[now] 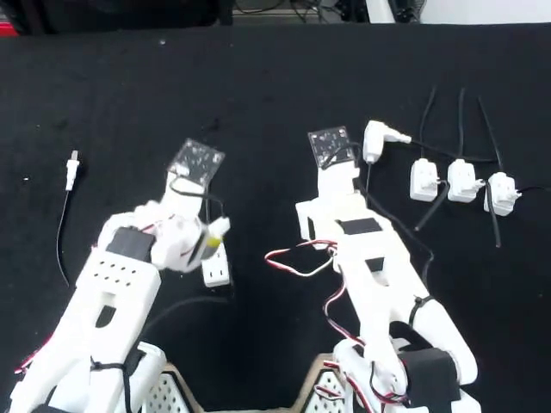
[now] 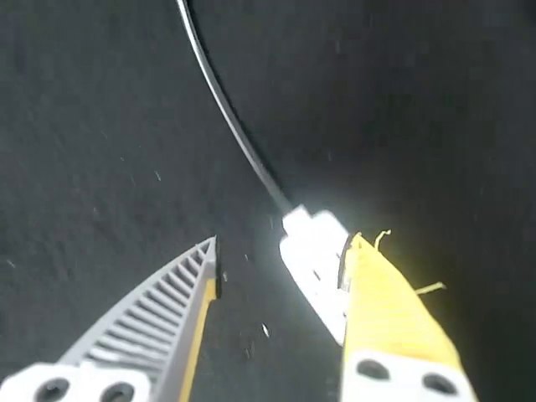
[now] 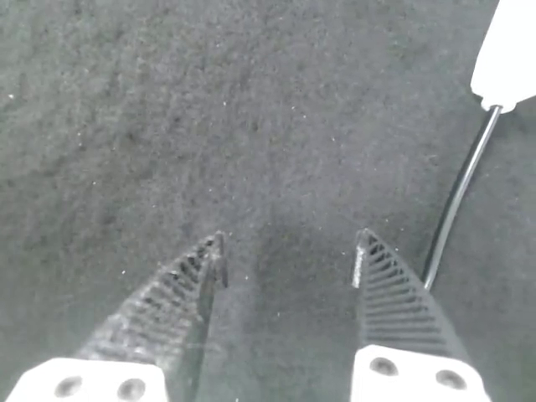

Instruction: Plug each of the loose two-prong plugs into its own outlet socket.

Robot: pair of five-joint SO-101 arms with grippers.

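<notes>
Left wrist view: my left gripper (image 2: 283, 243) has its fingers spread wide over the black bench (image 2: 100, 126), the yellow-taped finger above a white outlet strip on a black cable (image 2: 311, 251). My right gripper (image 3: 291, 237) has its fingers wide and empty, near a white two-prong plug (image 3: 507, 46).

White plastic arms (image 1: 108, 292) w/ black patches (image 1: 129, 243), red/wht/blk cables (image 1: 297, 272), ribbed fingers (image 3: 172, 301), yellow tape (image 2: 385, 310) on left gripper (image 2: 285, 241).

Plug (image 1: 375, 139) left of socket row (image 1: 462, 181)
</notes>
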